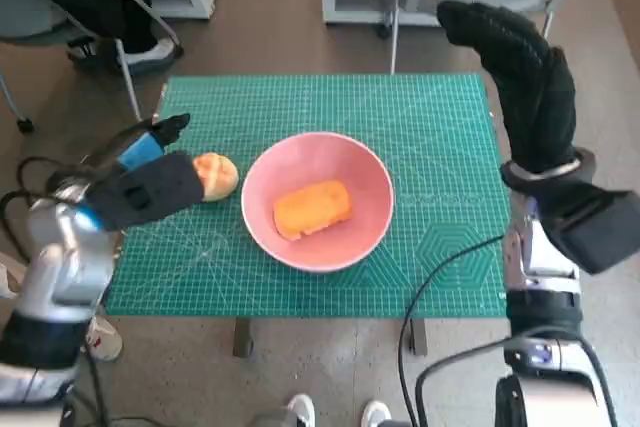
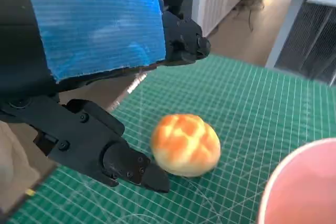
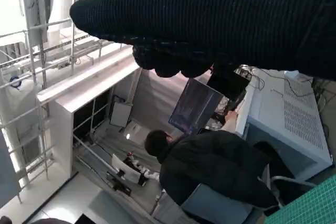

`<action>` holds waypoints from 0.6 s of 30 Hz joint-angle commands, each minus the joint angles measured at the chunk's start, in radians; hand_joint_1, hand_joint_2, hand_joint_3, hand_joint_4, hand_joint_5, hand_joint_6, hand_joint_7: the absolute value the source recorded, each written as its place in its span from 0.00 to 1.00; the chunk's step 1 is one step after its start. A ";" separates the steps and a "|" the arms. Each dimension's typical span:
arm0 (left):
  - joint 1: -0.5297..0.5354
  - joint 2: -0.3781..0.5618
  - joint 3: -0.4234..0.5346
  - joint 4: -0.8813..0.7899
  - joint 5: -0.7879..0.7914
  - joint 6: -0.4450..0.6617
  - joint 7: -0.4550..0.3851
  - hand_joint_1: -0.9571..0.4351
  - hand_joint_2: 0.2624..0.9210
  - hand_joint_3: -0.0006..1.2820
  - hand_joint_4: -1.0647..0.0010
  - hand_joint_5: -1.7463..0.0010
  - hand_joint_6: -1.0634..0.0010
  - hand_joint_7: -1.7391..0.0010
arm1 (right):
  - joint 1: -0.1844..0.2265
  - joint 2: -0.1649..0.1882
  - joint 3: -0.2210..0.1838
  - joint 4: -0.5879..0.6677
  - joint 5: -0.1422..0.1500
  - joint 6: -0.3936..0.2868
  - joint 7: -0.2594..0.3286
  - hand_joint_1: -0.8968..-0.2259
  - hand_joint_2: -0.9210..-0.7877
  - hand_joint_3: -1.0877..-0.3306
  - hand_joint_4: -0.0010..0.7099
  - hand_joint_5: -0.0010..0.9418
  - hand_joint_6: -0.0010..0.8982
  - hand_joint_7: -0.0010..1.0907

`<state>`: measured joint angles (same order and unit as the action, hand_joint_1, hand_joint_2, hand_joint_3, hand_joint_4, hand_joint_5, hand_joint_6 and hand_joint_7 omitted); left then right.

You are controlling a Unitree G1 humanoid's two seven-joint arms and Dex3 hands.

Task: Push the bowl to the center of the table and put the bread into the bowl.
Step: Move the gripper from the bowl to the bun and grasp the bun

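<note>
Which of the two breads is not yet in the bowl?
The round bread, lying on the mat beside the left hand. The longer orange bread already lies inside the pink bowl.

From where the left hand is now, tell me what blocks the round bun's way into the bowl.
Nothing visible lies between the bun and the bowl; only the near rim must be cleared. An orange loaf already lies inside. The left hand, open, flanks the bun.
</note>
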<state>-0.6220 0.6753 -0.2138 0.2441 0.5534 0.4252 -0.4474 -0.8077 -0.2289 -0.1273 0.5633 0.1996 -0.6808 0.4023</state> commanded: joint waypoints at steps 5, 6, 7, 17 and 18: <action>-0.104 -0.046 -0.047 0.189 0.011 -0.062 0.036 0.40 0.74 0.00 0.95 1.00 0.79 0.99 | 0.011 -0.001 0.001 0.003 0.008 0.015 0.014 0.35 0.00 0.41 0.27 0.00 0.01 0.39; -0.110 -0.049 -0.050 0.200 0.011 -0.064 0.038 0.40 0.74 0.00 0.95 1.00 0.79 0.99 | 0.011 -0.002 0.001 0.003 0.008 0.015 0.014 0.35 0.00 0.41 0.27 0.00 0.01 0.39; -0.115 -0.051 -0.053 0.210 0.011 -0.067 0.039 0.40 0.74 0.00 0.95 1.00 0.79 0.99 | 0.011 -0.001 0.001 0.003 0.007 0.015 0.014 0.35 0.00 0.41 0.27 0.00 0.01 0.39; -0.154 -0.072 -0.076 0.289 0.013 -0.084 0.058 0.36 0.74 0.00 0.96 1.00 0.79 1.00 | 0.014 -0.003 -0.002 0.003 0.007 0.013 0.016 0.35 0.00 0.41 0.27 0.00 0.00 0.40; -0.156 -0.073 -0.077 0.296 0.013 -0.087 0.061 0.36 0.74 0.00 0.96 1.00 0.79 1.00 | 0.014 -0.004 -0.002 0.002 0.006 0.013 0.015 0.35 0.00 0.41 0.27 0.00 0.00 0.40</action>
<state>-0.7511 0.6083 -0.2814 0.5133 0.5537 0.3518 -0.3999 -0.8082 -0.2300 -0.1278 0.5624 0.2002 -0.6784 0.4086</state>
